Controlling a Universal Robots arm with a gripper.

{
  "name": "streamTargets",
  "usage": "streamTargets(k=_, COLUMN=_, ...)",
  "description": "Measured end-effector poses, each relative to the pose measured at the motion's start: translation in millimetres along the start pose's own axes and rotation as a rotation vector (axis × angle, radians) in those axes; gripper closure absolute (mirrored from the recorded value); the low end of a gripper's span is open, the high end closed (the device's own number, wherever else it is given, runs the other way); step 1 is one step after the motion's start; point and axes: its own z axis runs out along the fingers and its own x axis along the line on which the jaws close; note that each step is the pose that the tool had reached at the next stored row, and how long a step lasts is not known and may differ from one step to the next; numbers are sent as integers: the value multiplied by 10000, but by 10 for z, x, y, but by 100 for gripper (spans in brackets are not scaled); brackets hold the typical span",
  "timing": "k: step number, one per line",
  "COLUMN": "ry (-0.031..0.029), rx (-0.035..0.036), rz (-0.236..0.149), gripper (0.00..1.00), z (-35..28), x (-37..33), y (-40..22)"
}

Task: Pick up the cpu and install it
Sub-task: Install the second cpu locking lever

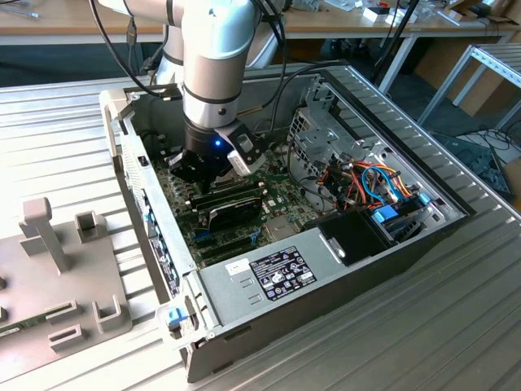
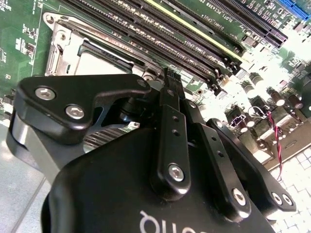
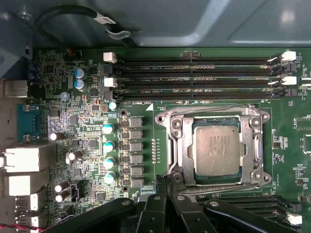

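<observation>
CPU (image 3: 217,150) seated in socket frame (image 3: 176,145), just beyond the jaws; gripper (image 3: 167,180) closed, empty; placement looks done.

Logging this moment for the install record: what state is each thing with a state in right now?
Small square silver-grey cpu: lying flat in the socket.
Hinged metal socket frame: around the cpu, none of it over the chip.
Long black memory slots: one holding a memory stick, the others empty, clips at the ends.
Grey computer case: side open, lying flat.
Black gripper: beside the socket, holding nothing.
</observation>
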Motion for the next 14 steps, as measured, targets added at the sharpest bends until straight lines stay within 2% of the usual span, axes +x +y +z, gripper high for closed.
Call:
streamTargets(k=3, ry=0, rx=-1, rz=-8, gripper=89, z=0, x=0, y=0)
streamTargets(k=6, ry=1, rx=-58, rz=-11, gripper=89, z=0, x=0, y=0)
streamTargets(k=10, ry=5, rx=-257, rz=-6, gripper=89, z=0, x=-1, y=-17)
streamTargets(k=14, ry=6, rx=-327, rz=-6, gripper=89, z=0, x=-1, y=-54)
